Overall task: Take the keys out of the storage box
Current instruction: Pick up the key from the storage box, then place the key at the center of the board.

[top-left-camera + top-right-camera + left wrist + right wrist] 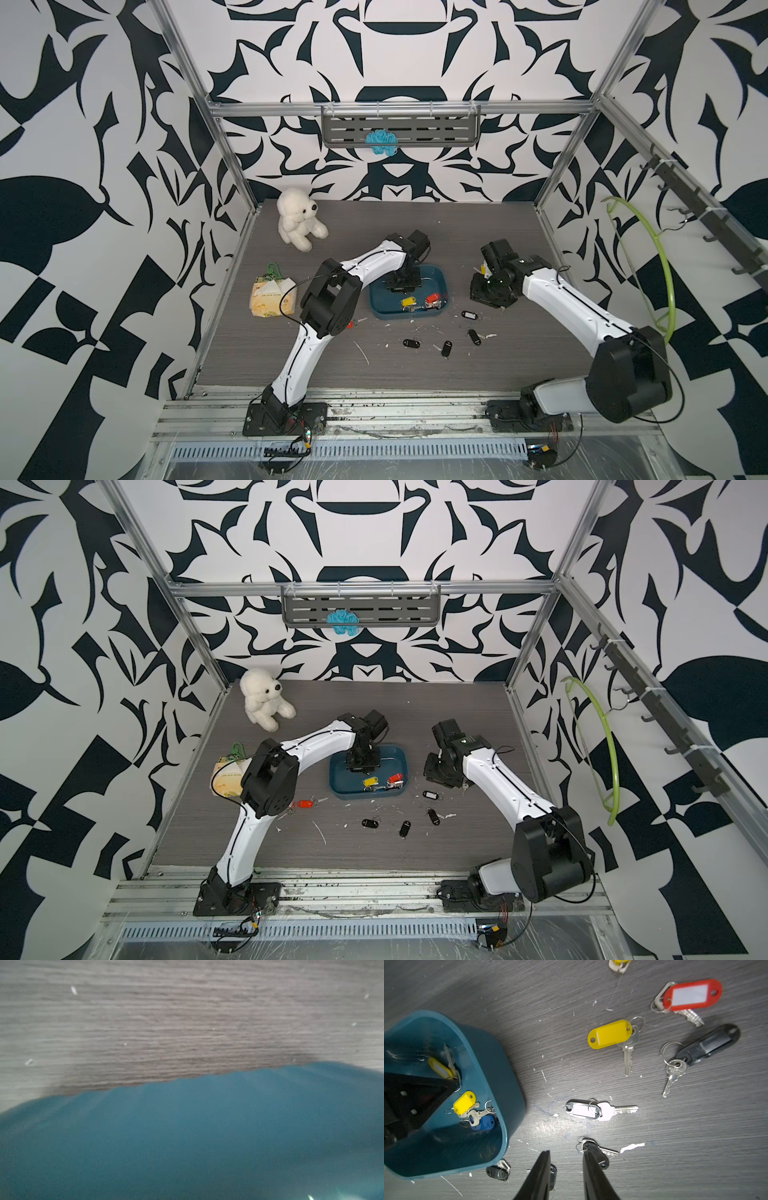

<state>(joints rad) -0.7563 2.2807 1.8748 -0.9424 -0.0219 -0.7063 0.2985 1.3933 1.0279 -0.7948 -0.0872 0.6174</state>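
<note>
The teal storage box (384,305) sits mid-table. Inside it lie keys with a yellow tag (409,300) and a red tag (432,298); the right wrist view shows yellow-tagged (464,1101) and blue-tagged keys (483,1123) in it. My left gripper (401,286) reaches down into the box, its tip (453,1084) at the ring of another yellow-tagged key (440,1068); its jaws are hidden. The left wrist view is a blur of box wall (187,1136). My right gripper (566,1150) hovers open over the table beside the box, nothing between its fingers.
Several tagged keys lie loose on the table: black ones (446,348), a red one (691,995), a yellow one (610,1033), a clear one (583,1109). A white plush bear (299,218) sits back left, a tissue pack (272,297) at the left.
</note>
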